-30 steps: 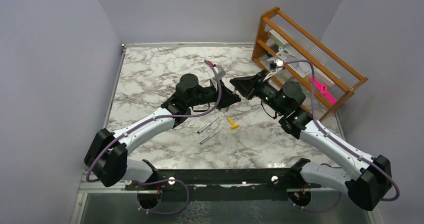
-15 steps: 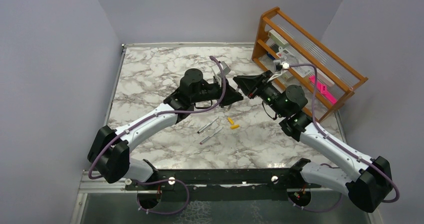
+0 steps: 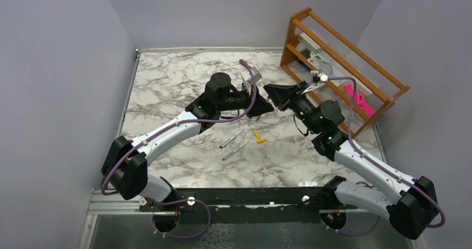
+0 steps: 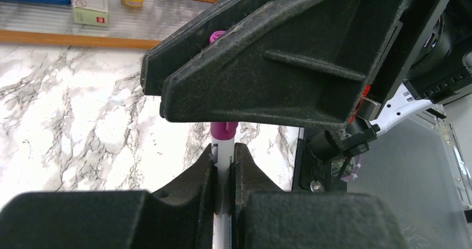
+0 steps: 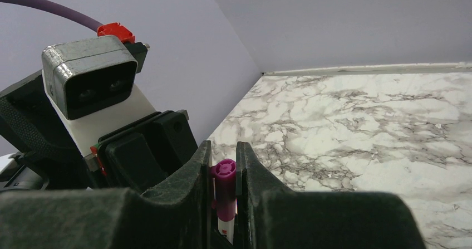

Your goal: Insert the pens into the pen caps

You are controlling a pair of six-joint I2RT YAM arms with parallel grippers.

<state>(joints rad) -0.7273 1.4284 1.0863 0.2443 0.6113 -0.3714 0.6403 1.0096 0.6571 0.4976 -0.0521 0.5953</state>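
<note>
Left claw (image 4: 224,159) pinches a pen (image 4: 222,226), right claw (image 5: 223,151) pinches the magenta cap (image 5: 225,190), nose to nose mid-air so pen meets cap.

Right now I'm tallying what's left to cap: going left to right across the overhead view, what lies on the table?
Two loose pens → two yellow caps → wooden rack. Within each pair the order is unclear.

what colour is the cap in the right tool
Magenta cap, best seen in the right wrist view.
</note>
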